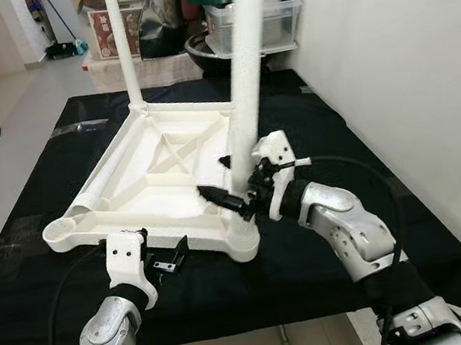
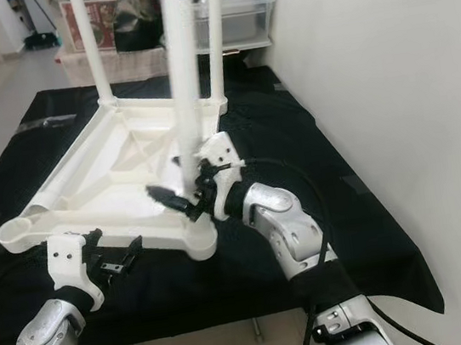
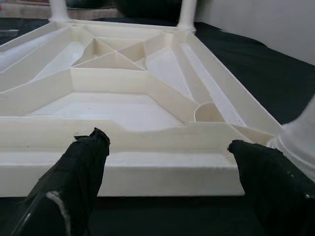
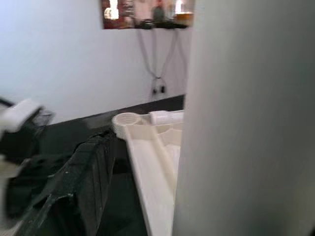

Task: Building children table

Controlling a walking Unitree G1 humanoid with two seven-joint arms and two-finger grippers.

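Right gripper (image 1: 232,196) fingers open around near leg (image 1: 244,76), leg top cut off, left gripper (image 1: 167,260) fingers spread by tabletop (image 1: 129,187) edge.

No legible text, brand, number or sign in any view. The box (image 1: 110,28) with a red printed panel behind the surface carries markings, but they are too small and blurred to read. The white plastic tabletop (image 1: 164,160) bears no lettering that can be made out.

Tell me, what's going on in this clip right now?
The robot is assembling an upturned white plastic children's table top on a black-covered table. Its right gripper is open around the white tubular leg at the near corner socket. The left gripper, fingers open, sits at the top's near edge. One socket is empty.
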